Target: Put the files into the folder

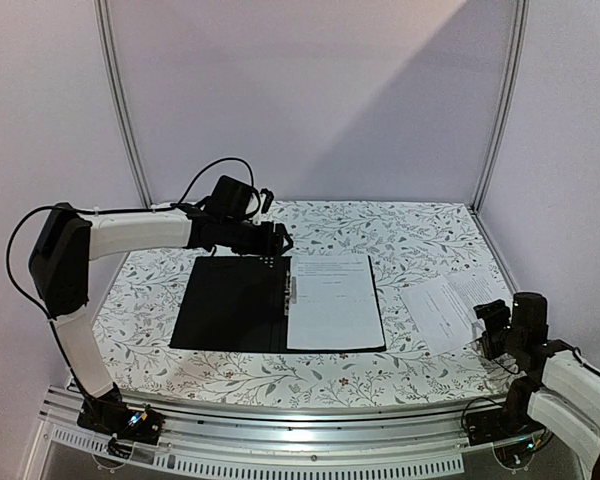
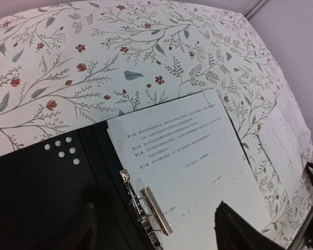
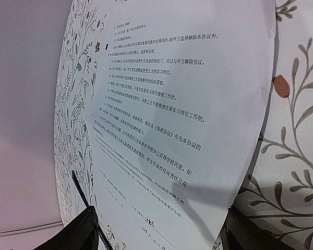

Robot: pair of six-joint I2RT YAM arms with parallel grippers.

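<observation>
Lying open on the flower-printed table [image 1: 410,235], the folder [image 1: 225,305] shows its black inside. Its left half is bare. Its right half holds one white sheet [image 1: 332,300], squared to the folder's edges, with its long axis parallel to the spine and its printed lines crowded toward the folder's far edge. The metal clip [image 1: 291,290] sits on the spine just beside this sheet's left edge.

The left gripper [image 1: 278,240] hangs over the folder's far edge near the spine, its fingers [image 2: 86,229] spread apart and holding nothing.

To the right of the folder, apart from it, two more files [image 1: 450,308] lie overlapping on the table, skewed to the folder's edges. The right gripper [image 1: 492,325] is at their near right corner, on the side away from the folder. Its fingers [image 3: 86,232] are parted over the printed paper; contact cannot be told.
</observation>
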